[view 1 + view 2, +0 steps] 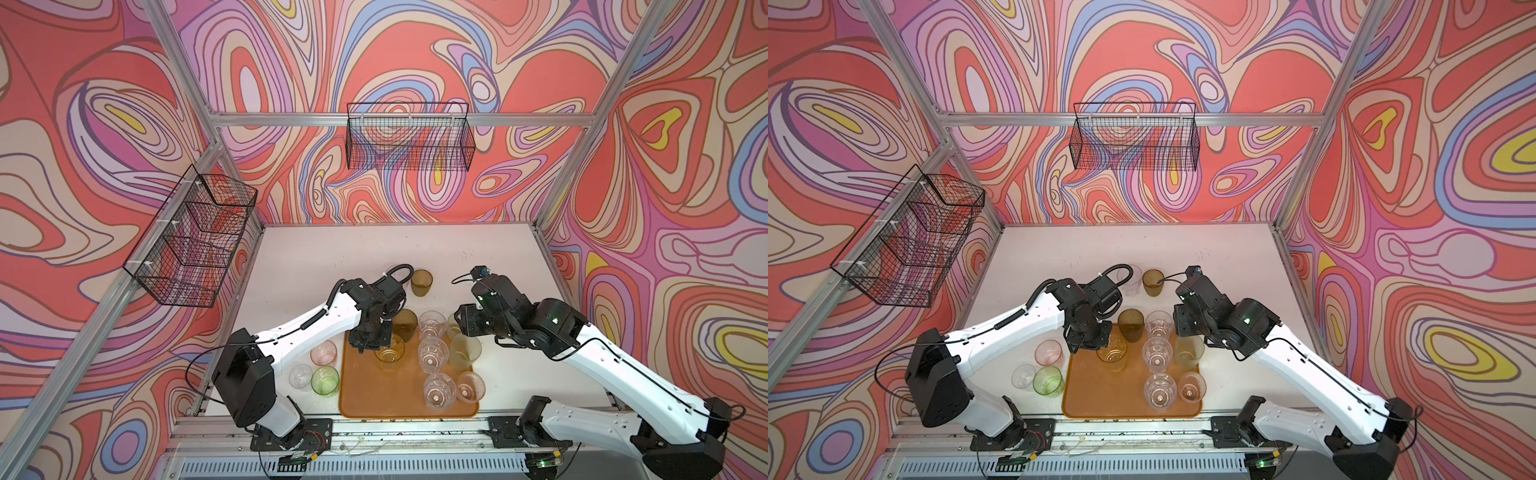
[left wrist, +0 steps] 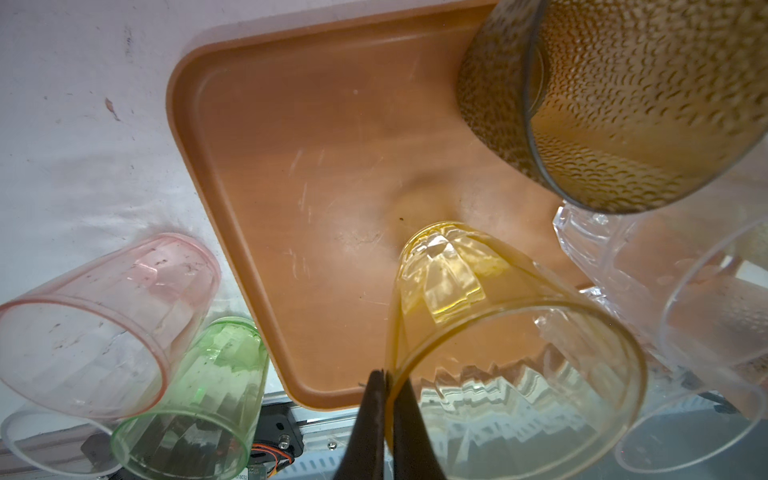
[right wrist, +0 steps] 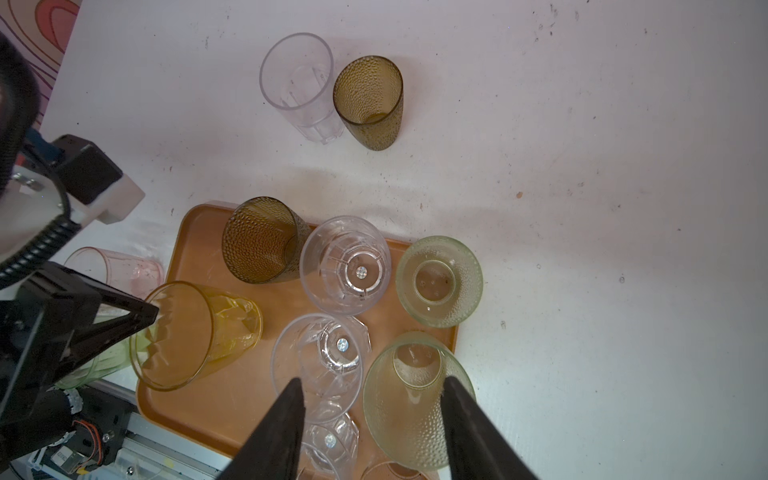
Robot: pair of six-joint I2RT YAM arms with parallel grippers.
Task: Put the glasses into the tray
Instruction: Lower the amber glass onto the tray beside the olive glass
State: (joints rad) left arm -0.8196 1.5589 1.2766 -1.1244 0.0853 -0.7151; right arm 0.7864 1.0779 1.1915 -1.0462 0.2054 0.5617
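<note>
Left gripper (image 2: 386,376) jaws rim-pinch the amber glass (image 2: 478,299) to stand it in the tray (image 2: 291,187); right gripper (image 3: 372,380) jaws half-open, empty.

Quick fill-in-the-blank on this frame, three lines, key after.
The left gripper is shut on a glass coloured ___.
The right gripper has its jaws ___.
The pink glass left of the tray stands on the ___.
Missing: amber yellow; open; table.
</note>
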